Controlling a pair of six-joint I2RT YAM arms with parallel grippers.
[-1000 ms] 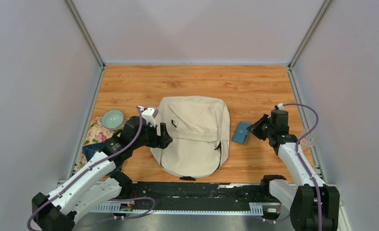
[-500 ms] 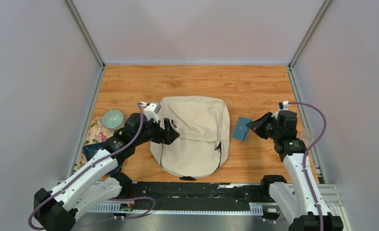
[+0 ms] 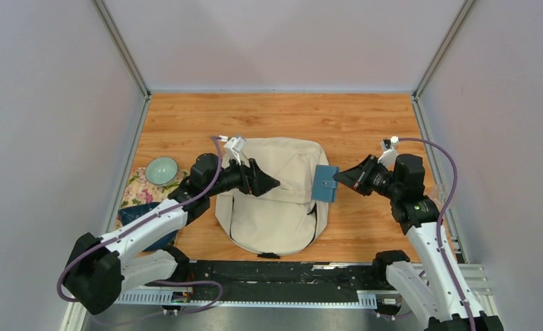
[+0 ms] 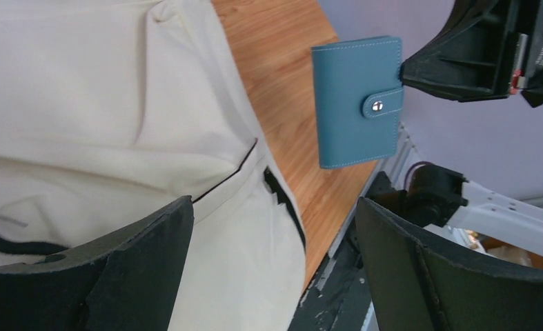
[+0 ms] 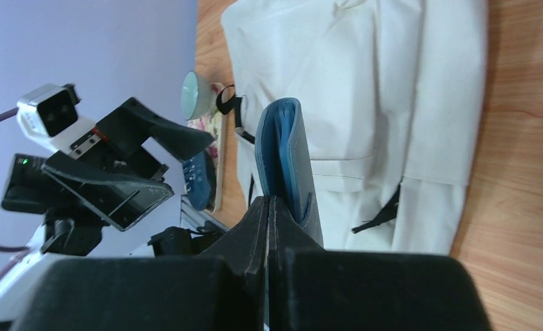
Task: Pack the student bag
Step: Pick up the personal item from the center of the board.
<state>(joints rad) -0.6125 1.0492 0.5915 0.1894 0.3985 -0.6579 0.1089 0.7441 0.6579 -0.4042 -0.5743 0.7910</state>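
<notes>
From above, we see the large cream-beige soft fabric backpack (image 3: 275,200) lying flat in the middle of the wooden bench (image 3: 365,124), with the left end effector (image 3: 268,185) spread wide over it. The right end effector (image 3: 339,181) pinches a flat blue leather-look wallet (image 3: 323,183) by the backpack's right edge. The left wrist view and the top view show its silver snap; the right wrist view shows it edge-on.

Wooden tabletop (image 3: 282,117) between plain pale walls (image 3: 282,41)

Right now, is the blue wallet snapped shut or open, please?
Shut: on the blue wallet, the tab is snapped across the closed covers.
</notes>
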